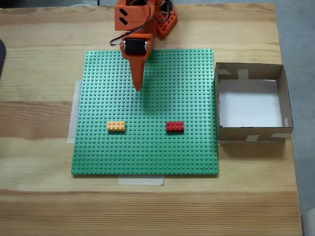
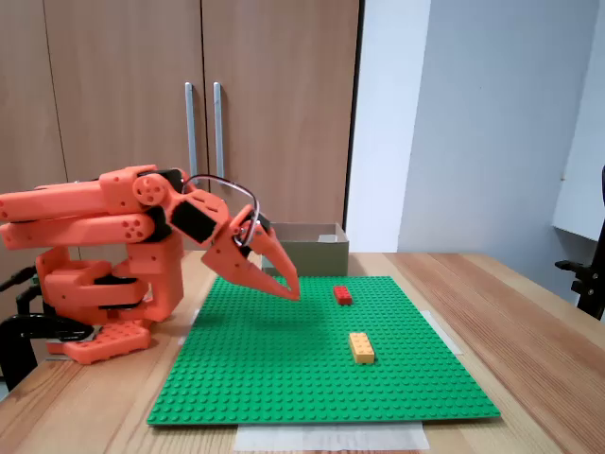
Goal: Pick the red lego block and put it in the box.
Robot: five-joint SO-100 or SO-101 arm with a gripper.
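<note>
Top-down fixed view: wooden tabletop [image 1: 39, 98] carries a green studded baseplate [image 1: 147, 147], taped down with pale strips at its left and near edges. The red lego block [image 1: 175, 126] sits flat on the baseplate, right of centre, long side across the picture, studs up; a yellow-orange brick [image 1: 116, 126] of matching size lies level with it to the left, well apart. The box [image 1: 284, 98], brown cardboard with low walls, white floor and pale tape at the corners, stands just beside the baseplate's right edge. The orange gripper [image 1: 138, 86] points down the picture over the baseplate's upper half, well apart from both bricks; from here its fingers merge into one taper. Side-on fixed view: shows what the first does not, namely the folded orange arm [image 2: 85, 218] on its base at left, wood cabinet doors [image 2: 123, 85] behind, and the gripper [image 2: 291, 291] tilted downward with its tip close above the baseplate [image 2: 284, 378], jaws drawn together, nothing between them. Red lego block [image 2: 342, 294] lies beyond the yellow-orange brick [image 2: 361, 347], with the box [image 2: 317, 253] behind.
</note>
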